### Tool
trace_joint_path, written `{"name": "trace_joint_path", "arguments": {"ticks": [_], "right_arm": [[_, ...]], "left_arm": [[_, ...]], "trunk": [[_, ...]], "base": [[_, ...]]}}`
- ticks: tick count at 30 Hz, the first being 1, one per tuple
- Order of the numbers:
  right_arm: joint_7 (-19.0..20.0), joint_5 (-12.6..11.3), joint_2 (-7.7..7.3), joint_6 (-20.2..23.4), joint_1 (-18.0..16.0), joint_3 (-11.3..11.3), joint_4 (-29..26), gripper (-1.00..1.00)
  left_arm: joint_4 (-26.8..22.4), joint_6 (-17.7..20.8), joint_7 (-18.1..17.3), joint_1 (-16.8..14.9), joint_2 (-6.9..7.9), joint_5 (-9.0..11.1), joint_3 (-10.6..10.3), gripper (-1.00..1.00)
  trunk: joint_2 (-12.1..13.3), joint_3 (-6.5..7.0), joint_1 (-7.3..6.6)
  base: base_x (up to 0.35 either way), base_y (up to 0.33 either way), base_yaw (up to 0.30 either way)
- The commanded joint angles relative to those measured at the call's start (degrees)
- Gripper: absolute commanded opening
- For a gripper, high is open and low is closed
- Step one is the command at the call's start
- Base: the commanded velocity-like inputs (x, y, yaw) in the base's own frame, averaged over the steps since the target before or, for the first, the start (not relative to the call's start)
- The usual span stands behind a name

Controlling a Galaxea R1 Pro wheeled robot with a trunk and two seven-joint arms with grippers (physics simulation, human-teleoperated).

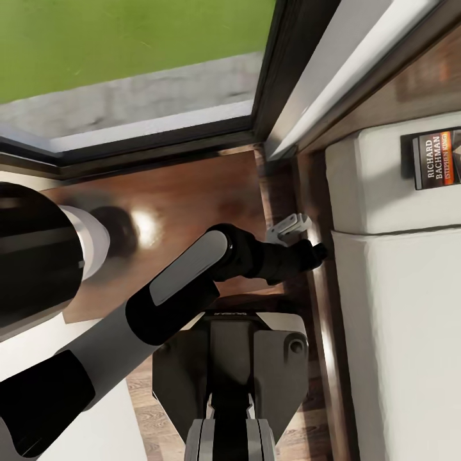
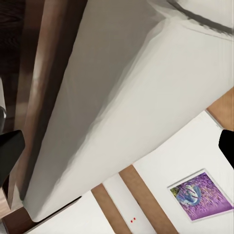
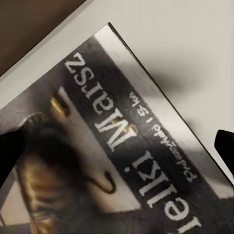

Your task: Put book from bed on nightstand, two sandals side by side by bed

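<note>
The book [image 1: 438, 159] lies on the bed's pale mattress [image 1: 397, 320] close to the headboard, its dark cover lettered "RICHARD BACHMAN". In the right wrist view the book [image 3: 112, 161] is very close, with white lettering on dark. My right gripper [image 3: 117, 146] hangs open just over it, one dark fingertip [image 3: 9, 151] at each side. The nightstand [image 1: 173, 198], glossy dark brown, stands left of the bed. My left gripper [image 1: 291, 229] is open and empty above the gap between nightstand and bed frame. My left gripper [image 2: 117, 148] faces the mattress side [image 2: 112, 97]. The two sandals are out of view.
A dark-framed glass opening [image 1: 128, 57] with grass outside runs behind the nightstand. The bed's brown wooden frame [image 1: 323, 333] borders the mattress. A white wall with a purple picture [image 2: 200, 195] lies beyond the bed. My trunk [image 1: 230, 384] stands over wood-plank floor.
</note>
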Motion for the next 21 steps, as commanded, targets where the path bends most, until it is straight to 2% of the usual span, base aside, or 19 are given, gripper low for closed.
{"name": "trace_joint_path", "arguments": {"ticks": [1,11,21], "right_arm": [[-0.02,0.11,0.05,0.76,0.02,-0.05,0.16,1.0],[0.02,-0.06,-0.05,0.8,0.45,-0.11,0.1,1.0],[0.03,-0.09,-0.08,0.77,0.53,-0.12,0.1,1.0]], "left_arm": [[0.01,0.48,0.28,-0.04,-0.04,0.05,0.02,1.0],[0.01,0.48,0.28,-0.04,-0.04,0.03,0.02,1.0],[-0.03,0.41,0.02,-0.04,-0.04,-0.02,-0.05,1.0]], "trunk": [[-0.03,-0.02,0.03],[-0.03,0.18,0.03],[-0.03,0.25,0.03]], "base": [[0.0,0.0,0.093],[0.0,0.0,0.185],[0.0,0.0,0.066]]}}
